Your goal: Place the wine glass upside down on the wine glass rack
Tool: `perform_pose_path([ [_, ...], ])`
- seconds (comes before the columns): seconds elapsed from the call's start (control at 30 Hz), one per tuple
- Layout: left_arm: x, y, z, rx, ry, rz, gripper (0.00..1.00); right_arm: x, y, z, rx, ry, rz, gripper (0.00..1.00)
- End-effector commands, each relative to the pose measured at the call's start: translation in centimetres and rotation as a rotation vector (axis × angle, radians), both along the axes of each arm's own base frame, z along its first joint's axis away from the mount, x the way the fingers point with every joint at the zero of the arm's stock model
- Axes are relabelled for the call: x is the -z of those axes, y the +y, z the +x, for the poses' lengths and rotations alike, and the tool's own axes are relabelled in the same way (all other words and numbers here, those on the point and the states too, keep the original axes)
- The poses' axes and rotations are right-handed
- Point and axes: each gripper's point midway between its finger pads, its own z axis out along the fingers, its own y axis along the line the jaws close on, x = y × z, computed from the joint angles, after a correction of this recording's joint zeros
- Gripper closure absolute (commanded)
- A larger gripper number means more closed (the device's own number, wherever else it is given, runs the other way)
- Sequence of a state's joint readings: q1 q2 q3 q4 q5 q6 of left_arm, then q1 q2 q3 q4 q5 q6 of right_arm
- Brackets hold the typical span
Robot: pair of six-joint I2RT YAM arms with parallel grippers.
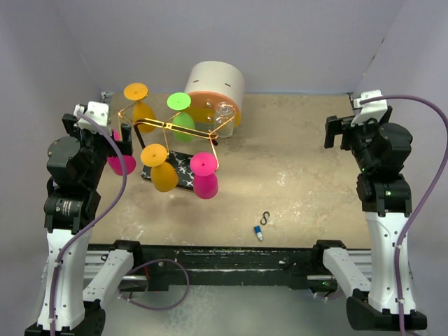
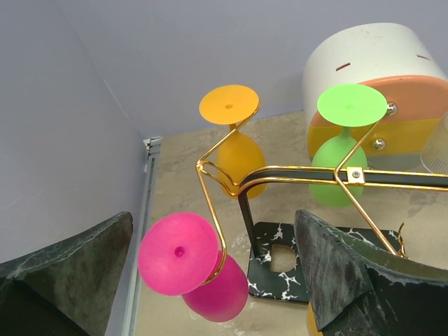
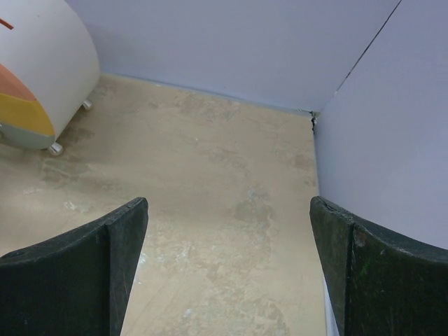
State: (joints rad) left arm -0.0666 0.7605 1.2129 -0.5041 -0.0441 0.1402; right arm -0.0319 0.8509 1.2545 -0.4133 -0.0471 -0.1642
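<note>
The wine glass rack [image 1: 171, 126] is a gold wire stand on a black marbled base [image 2: 280, 269]. Coloured wine glasses hang upside down on it: two orange [image 1: 159, 168], one green [image 1: 182, 120] and one pink [image 1: 204, 175]. A second pink wine glass [image 2: 199, 269] hangs foot-up in the near left hook, partly hidden behind my left arm in the top view [image 1: 126, 165]. My left gripper [image 2: 217, 280] is open, its fingers wide on either side of this glass and not touching it. My right gripper [image 1: 339, 133] is open and empty at the far right.
A round cream drawer box [image 1: 213, 87] stands behind the rack, with a clear ribbed glass [image 2: 437, 150] hanging in front of it. A small black clip [image 1: 265, 218] and a small blue-and-white piece [image 1: 259, 233] lie near the front edge. Grey walls enclose the table.
</note>
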Motion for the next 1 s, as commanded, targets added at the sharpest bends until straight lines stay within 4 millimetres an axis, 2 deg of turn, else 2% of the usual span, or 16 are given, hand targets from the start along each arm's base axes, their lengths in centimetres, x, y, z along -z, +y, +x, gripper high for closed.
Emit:
perform_pose_path([
  [0.0, -0.8, 0.3, 0.0, -0.021, -0.035, -0.026, 0.01, -1.7, -0.3, -0.2, 0.009, -0.063, -0.008, 0.0],
  [0.37, -0.9, 0.7, 0.2, -0.045, -0.038, -0.034, 0.01, -1.8, -1.6, -0.6, 0.08, -0.08, -0.001, 0.0],
  [0.67, -1.0, 0.7, 0.0, -0.046, -0.048, -0.039, 0.01, -1.7, -1.0, -0.6, 0.049, -0.086, 0.006, 0.0],
  [0.97, -0.9, 0.9, 0.2, -0.059, -0.04, -0.039, 0.01, -1.4, -1.4, -0.5, 0.069, -0.073, 0.005, 0.0],
])
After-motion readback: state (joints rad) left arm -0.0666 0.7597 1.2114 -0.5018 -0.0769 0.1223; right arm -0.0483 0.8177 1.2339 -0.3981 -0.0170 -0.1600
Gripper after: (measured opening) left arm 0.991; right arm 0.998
